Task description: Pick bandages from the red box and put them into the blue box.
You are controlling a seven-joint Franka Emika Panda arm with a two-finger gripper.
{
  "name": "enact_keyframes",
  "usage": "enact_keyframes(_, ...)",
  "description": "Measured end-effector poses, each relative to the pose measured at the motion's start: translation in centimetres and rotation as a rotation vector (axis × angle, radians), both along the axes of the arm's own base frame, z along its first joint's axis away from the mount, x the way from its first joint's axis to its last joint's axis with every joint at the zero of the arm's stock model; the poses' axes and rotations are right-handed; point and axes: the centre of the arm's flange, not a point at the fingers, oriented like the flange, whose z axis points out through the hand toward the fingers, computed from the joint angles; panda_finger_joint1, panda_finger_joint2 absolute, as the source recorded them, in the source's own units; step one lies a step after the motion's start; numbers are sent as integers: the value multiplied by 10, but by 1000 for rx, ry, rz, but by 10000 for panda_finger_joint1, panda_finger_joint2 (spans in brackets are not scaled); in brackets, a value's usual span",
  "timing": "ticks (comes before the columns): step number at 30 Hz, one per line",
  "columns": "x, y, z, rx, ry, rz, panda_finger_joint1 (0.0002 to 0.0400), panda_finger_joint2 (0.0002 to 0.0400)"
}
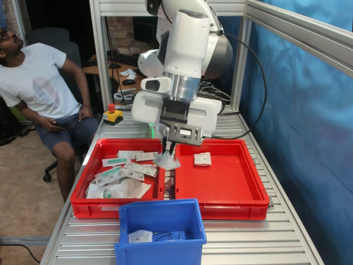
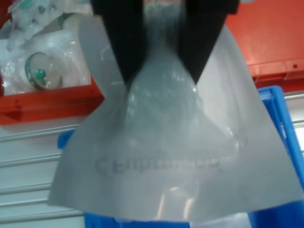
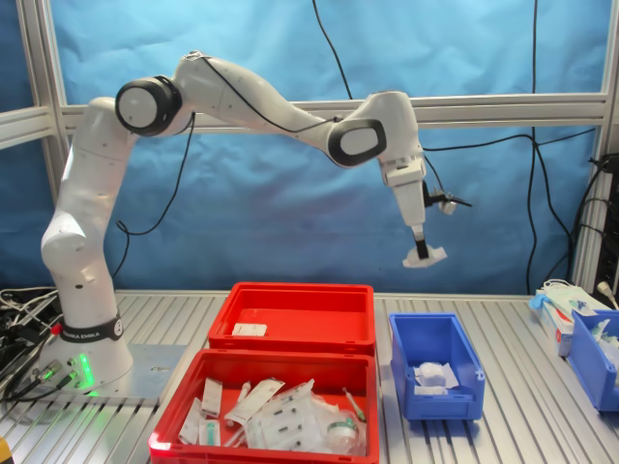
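Bandages number three that can be counted: one soft white wrapped pad [image 1: 167, 160] hangs in the air from the gripper [image 1: 168, 148], one white pad [image 1: 202, 159] lies in the wide shallow red plastic tray [image 1: 242, 190], and one pale pad [image 3: 432, 373] rests in the deep blue plastic bin [image 3: 401, 360]. In the wrist view the two black fingers [image 2: 124, 42] are clamped on the top of the held pad's crinkled clear wrapper [image 2: 175, 156], which fans out below them.

Two red trays stand side by side with a narrow gap between them; the second red tray [image 1: 80, 194] holds many flat printed packets [image 1: 122, 172], too overlapped to count. A single blue bin sits just beside the trays on the ribbed metal table [image 1: 248, 237].

In the second exterior view the held pad [image 3: 425, 255] hangs high, well apart from every rim, above the blue bin, with open air all round it. In the first exterior view a seated person in a white shirt [image 1: 38, 83] is near the table's far corner.
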Motion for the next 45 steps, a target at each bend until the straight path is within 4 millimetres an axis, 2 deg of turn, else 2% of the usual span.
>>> enact_keyframes(11, 15, -4, -35, -35, 35, -8, 49, 49)
enact_keyframes(17, 18, -3, -39, -38, 33, -8, 49, 49)
enact_keyframes(25, 23, -2, -33, -17, -4, -11, 49, 49)
enact_keyframes(26, 24, -2, -31, -15, -10, -12, 60, 60)
enact_keyframes(27, 24, -2, -30, -13, -15, -12, 107, 107)
enact_keyframes(32, 25, -2, -27, -10, -24, -12, 107, 107)
enact_keyframes(33, 26, -2, -26, -9, -26, -12, 157, 157)
enact_keyframes(37, 26, -2, -26, -8, -28, -12, 157, 157)
enact_keyframes(38, 26, -2, -26, -7, -29, -12, 207, 207)
enact_keyframes(41, 26, -2, -25, -7, -30, -13, 207, 207)
enact_keyframes(42, 26, -2, -25, -7, -30, -13, 257, 257)
enact_keyframes(45, 26, -2, -25, -7, -30, -13, 257, 257)
